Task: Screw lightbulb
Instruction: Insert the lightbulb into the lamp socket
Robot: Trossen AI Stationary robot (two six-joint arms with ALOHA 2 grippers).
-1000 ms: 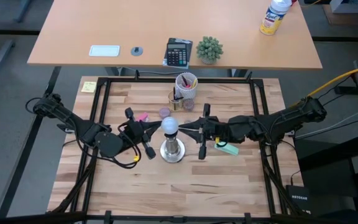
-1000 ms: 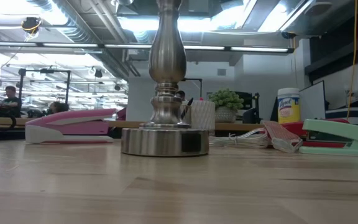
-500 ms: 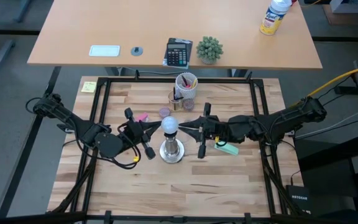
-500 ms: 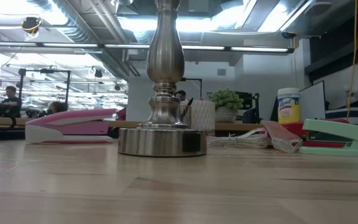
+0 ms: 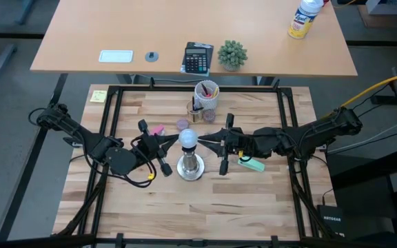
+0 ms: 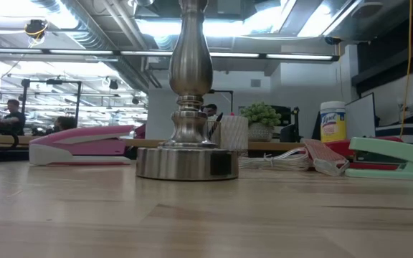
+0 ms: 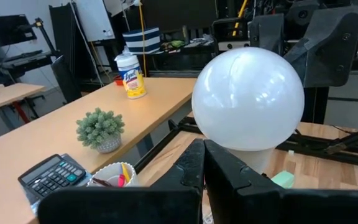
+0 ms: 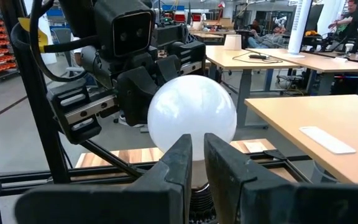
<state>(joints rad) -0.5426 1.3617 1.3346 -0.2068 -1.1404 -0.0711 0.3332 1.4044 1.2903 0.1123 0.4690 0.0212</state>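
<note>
Lightbulb (image 5: 188, 139), round, white and frosted, sits atop the smooth silver metal stand (image 5: 191, 166) at mid-table. We see the left gripper (image 5: 169, 146) with its fingers shut together just left of it, and the right gripper (image 5: 204, 143) pinched narrowly near the bulb's neck; whether it grips, we cannot tell. A pink stapler (image 6: 81, 144) lies left, a green stapler (image 6: 393, 158) right, a pen cup (image 5: 206, 93) farther back.

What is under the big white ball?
Under the lightbulb stands the silver metal stand, with its round base flat on the wooden table. The bulb's screw end and the top of the stand are hidden behind the dark fingers in the wrist views.
</note>
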